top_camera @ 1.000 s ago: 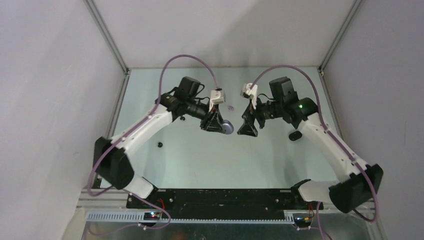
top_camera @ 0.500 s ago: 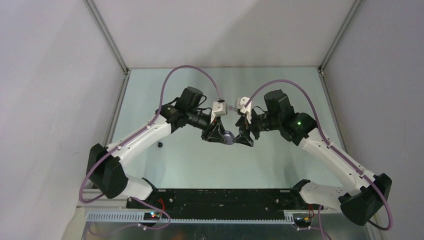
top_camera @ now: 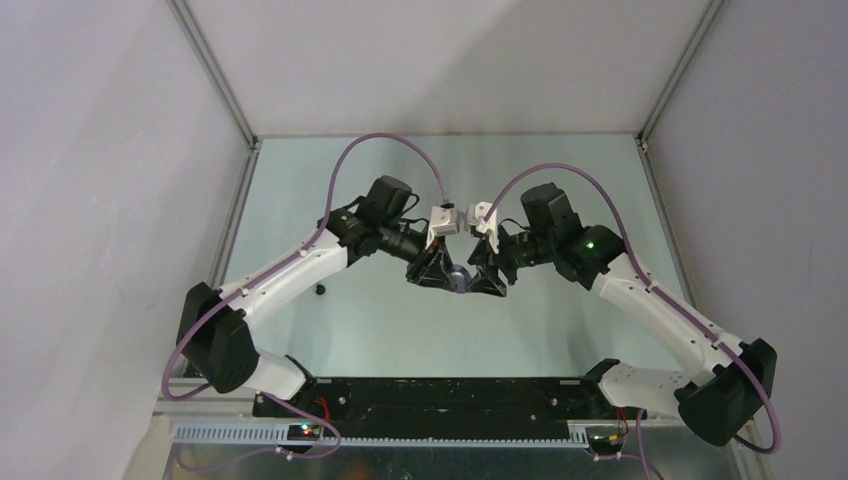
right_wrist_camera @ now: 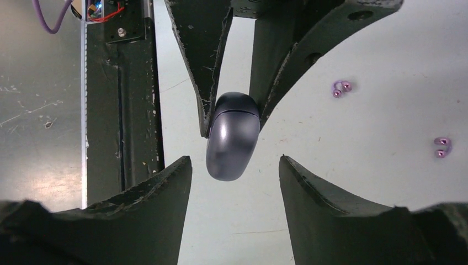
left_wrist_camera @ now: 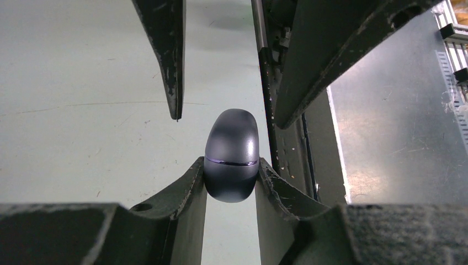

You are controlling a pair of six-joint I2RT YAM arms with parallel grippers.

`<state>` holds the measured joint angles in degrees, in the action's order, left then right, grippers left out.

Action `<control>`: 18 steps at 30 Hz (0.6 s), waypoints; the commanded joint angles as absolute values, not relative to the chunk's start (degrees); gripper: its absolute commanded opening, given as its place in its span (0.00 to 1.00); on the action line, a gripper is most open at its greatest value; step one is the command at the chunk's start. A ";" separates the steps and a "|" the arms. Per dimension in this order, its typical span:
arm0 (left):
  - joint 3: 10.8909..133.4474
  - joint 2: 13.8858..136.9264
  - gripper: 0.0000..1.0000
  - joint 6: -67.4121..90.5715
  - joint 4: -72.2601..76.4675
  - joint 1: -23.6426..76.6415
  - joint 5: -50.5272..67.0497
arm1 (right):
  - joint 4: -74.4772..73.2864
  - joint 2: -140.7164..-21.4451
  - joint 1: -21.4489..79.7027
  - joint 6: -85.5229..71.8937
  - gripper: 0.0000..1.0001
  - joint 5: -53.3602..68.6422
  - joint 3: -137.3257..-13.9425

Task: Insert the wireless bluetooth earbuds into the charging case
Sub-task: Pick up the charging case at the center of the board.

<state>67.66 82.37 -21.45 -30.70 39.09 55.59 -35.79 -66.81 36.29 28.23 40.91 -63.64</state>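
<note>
Charging case (left_wrist_camera: 232, 154), dark and pebble-shaped, lid seam shut, is held at mid-table between the two wrists. The left gripper (left_wrist_camera: 230, 162) is clamped on its lower half from 9 o'clock.

What changed: a second ago the right gripper (right_wrist_camera: 234, 160) stood apart at 3 o'clock of the case. It has since come in, and its jaws, narrowing but not yet touching, now flank the case's free end.

I read this as a two-handed hold being set up, probably to lift the lid. Nothing is inserted yet.

In the right wrist view, two pale purple earbuds (right_wrist_camera: 340, 88) lie on the table (right_wrist_camera: 386, 182) at 2 and 3 o'clock of the case, well apart from it. A black earbud (top_camera: 320, 289) sits at 9 o'clock in the top view.
</note>
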 commanded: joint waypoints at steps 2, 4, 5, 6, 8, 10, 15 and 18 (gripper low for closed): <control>69.26 82.24 0.12 -21.29 -29.27 39.72 55.59 | -35.56 -68.15 37.08 29.04 0.64 42.80 -63.72; 69.33 82.25 0.12 -21.39 -29.27 39.83 55.63 | -35.33 -68.59 37.31 28.92 0.62 42.80 -63.68; 69.34 82.20 0.12 -21.37 -29.31 39.91 55.63 | -35.29 -68.87 37.39 28.92 0.59 42.76 -63.71; 69.30 82.19 0.12 -21.43 -29.45 39.93 55.57 | -35.22 -68.93 37.46 28.92 0.58 42.55 -63.70; 69.34 82.26 0.12 -21.51 -29.46 40.06 55.49 | -35.14 -69.07 37.58 28.86 0.52 42.32 -63.72; 69.34 82.24 0.12 -21.61 -29.52 40.10 55.47 | -34.98 -69.10 37.81 28.71 0.48 42.28 -63.65; 69.42 82.51 0.12 -21.70 -29.54 40.32 55.18 | -35.16 -69.13 38.31 29.15 0.49 42.53 -63.64; 69.60 82.63 0.12 -21.69 -29.70 40.41 55.18 | -35.34 -69.34 38.64 29.45 0.56 42.36 -63.66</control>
